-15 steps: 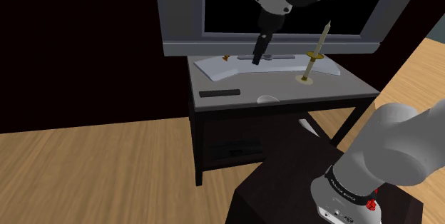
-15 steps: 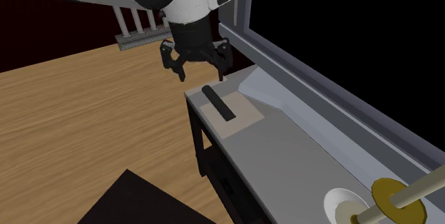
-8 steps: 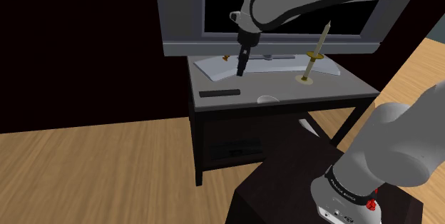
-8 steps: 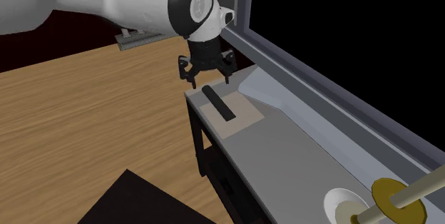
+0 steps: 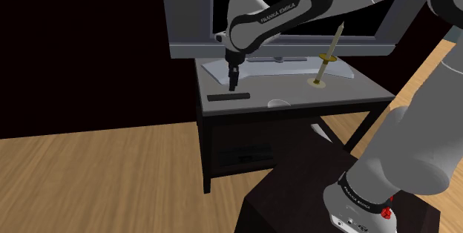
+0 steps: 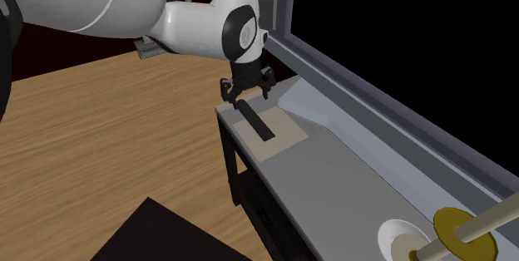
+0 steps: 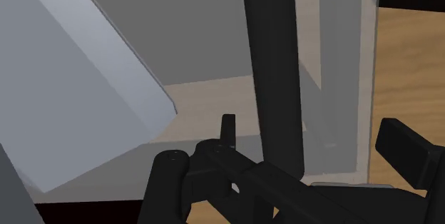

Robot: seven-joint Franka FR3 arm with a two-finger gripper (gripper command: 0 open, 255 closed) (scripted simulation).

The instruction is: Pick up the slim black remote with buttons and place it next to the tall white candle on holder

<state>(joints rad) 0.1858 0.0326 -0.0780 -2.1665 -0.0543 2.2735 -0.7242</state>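
So far nothing of the task is done, judging from how things lie. The remote (image 5: 228,96) rests flat on the desk (image 5: 356,90), close to the front edge at the shoulder view's left. It is well apart from the candle (image 5: 331,53), which stands on its holder toward that view's right. The grasp, the lift, the carry across the desk and the set-down beside the candle all remain.

The gripper (image 5: 233,84) hangs just over the remote, near one end of it. Its fingers are spread, not pinching anything. From the wrist, the remote (image 7: 274,73) runs up between the two black fingers with a gap on either side, so it is straddled, not held. In the second exterior view the gripper (image 6: 247,96) sits over the remote's (image 6: 254,120) far end, at the desk's (image 6: 333,176) corner. I cannot tell whether the fingertips touch the desk.

The arm sweeps from the stand up and across the shoulder view's top. It then bends sharply at the wrist, so the gripper points nearly straight down.
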